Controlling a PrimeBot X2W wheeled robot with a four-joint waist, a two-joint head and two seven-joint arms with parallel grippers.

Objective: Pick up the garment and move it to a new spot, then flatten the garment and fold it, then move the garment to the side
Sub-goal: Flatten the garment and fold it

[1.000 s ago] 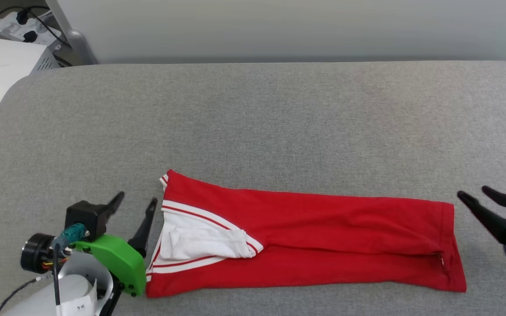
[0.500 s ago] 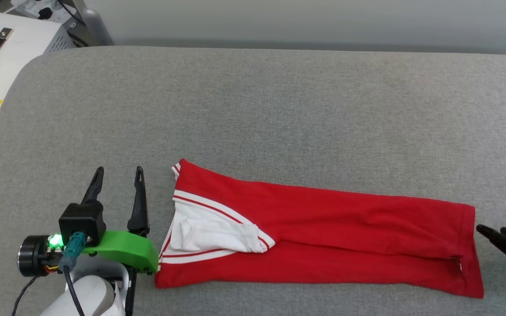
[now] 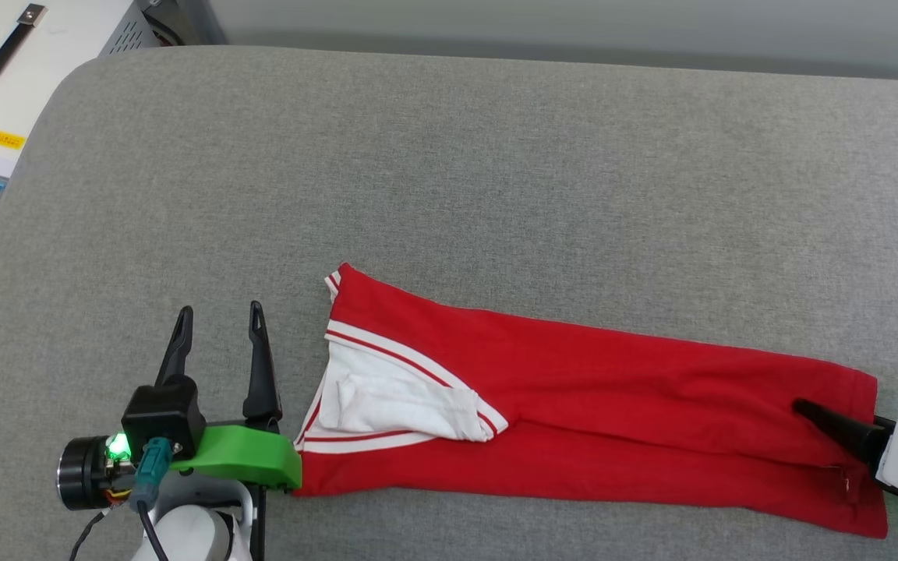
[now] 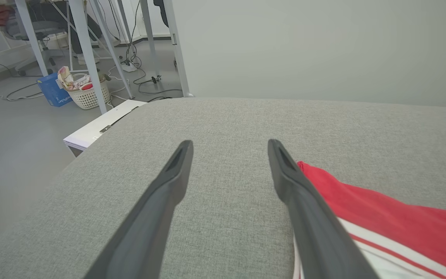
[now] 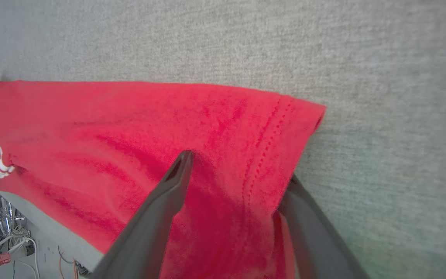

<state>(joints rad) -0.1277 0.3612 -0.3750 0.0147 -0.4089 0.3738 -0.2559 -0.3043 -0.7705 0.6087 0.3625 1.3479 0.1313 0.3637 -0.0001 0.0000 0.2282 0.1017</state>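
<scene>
End effectors two, garment one.

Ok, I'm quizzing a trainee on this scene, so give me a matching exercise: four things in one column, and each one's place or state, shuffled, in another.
1 left hand
2 right hand
3 garment
4 white case

A folded into a long strip on the grey pad
B open, astride the hem end
C beyond the pad's far left corner
D open, over bare pad beside the white sleeve

Pairs: 1-D, 2-B, 3-A, 4-C
</scene>
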